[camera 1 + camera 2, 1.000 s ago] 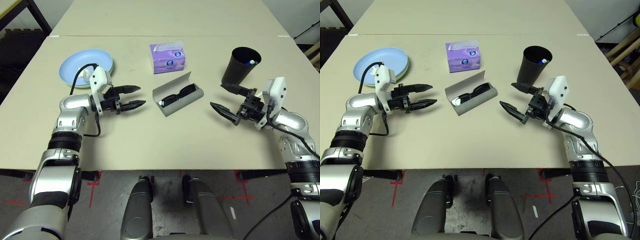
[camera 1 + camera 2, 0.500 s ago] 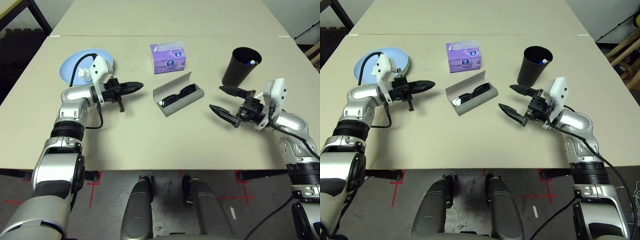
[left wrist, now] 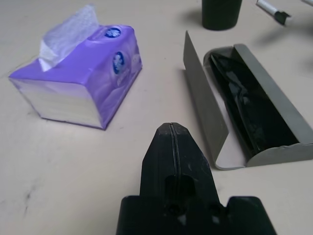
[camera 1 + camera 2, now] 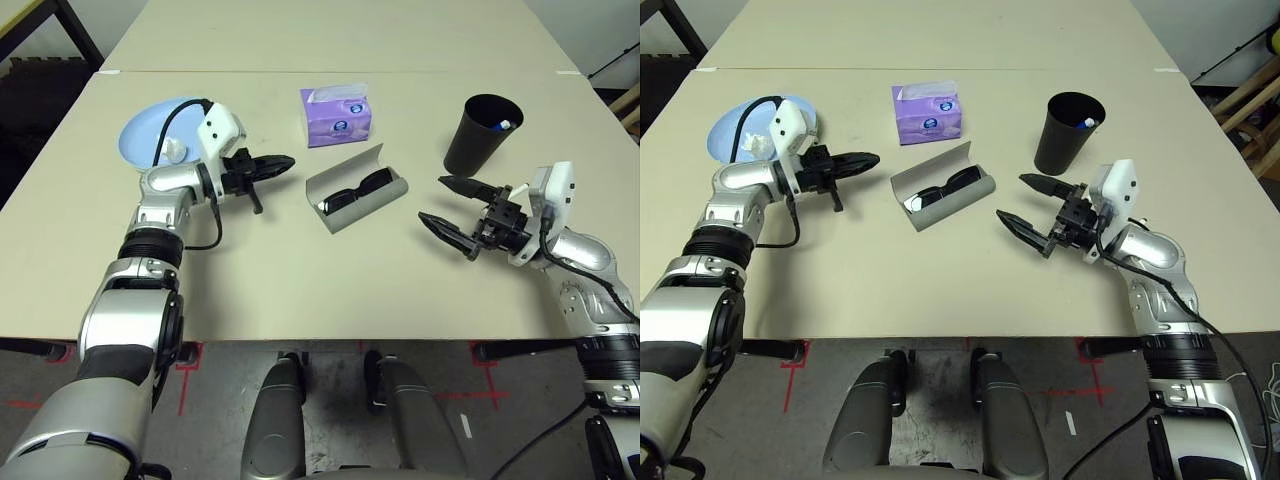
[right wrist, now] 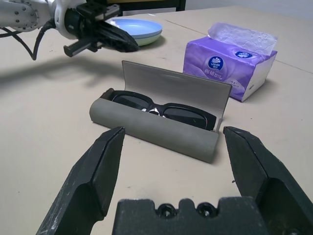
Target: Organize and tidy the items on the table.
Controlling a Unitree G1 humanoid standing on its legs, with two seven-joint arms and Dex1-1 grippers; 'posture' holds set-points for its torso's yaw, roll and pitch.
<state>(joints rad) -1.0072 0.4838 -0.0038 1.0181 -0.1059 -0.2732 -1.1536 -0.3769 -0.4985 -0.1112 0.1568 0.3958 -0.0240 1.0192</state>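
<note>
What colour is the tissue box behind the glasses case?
Purple tissue box with white tissue on top; clearest in the left wrist view.

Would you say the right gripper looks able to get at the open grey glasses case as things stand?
Probably yes: the right gripper is open and points at the grey oblong glasses case, with only bare pale beige table between them. The shut left gripper stays off to the other side.

This looks like a robotics lab or test room. Two plain pale beige surface (image 4: 330,270) tops stand pushed together, red tape marks (image 4: 30,405) cross the grey carpet (image 4: 320,420) below, well in front of either pincer, and black equipment racks (image 4: 30,70) sit off to the left.
</note>
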